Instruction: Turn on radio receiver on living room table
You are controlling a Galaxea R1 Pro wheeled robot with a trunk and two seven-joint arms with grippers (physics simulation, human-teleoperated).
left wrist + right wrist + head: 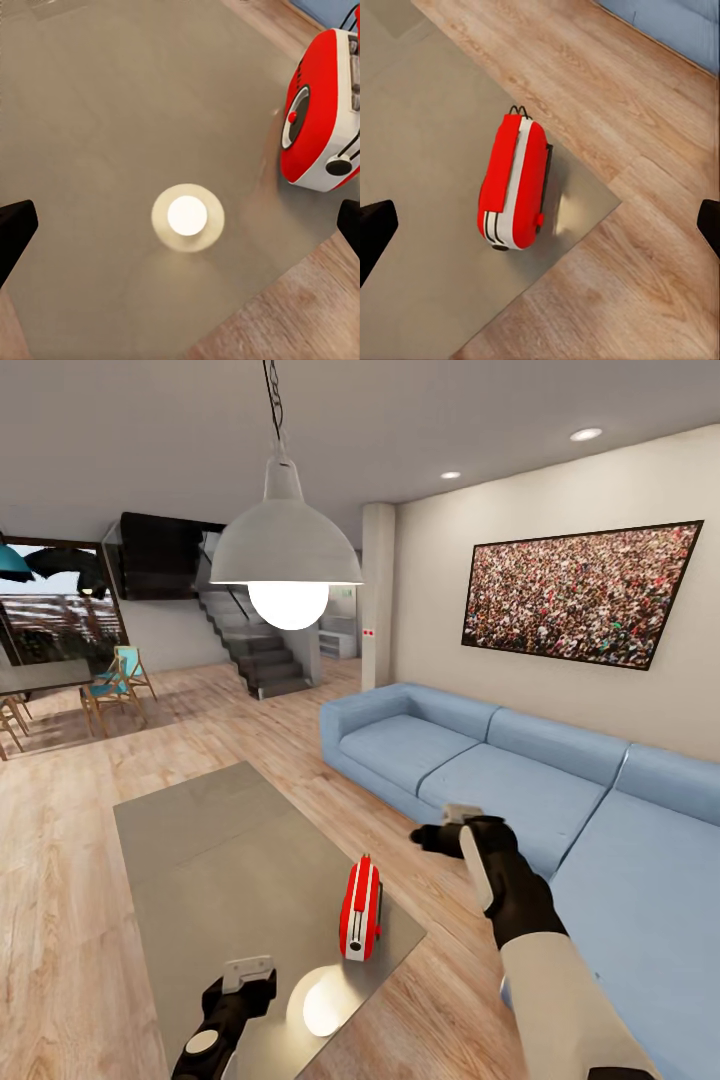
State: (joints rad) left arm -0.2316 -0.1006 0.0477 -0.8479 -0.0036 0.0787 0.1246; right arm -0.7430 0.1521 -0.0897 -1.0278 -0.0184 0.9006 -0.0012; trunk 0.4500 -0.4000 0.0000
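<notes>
Radio receiver dial face seen at a slant

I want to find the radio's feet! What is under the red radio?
The radio stands on the grey table, near its corner. Under it you see only the shiny tabletop and a little shadow. Its bottom is pressed against the table, so any feet are hidden.

Your head view looks down the living room | both wrist views look steeply down, close (sharing the radio receiver).
</notes>
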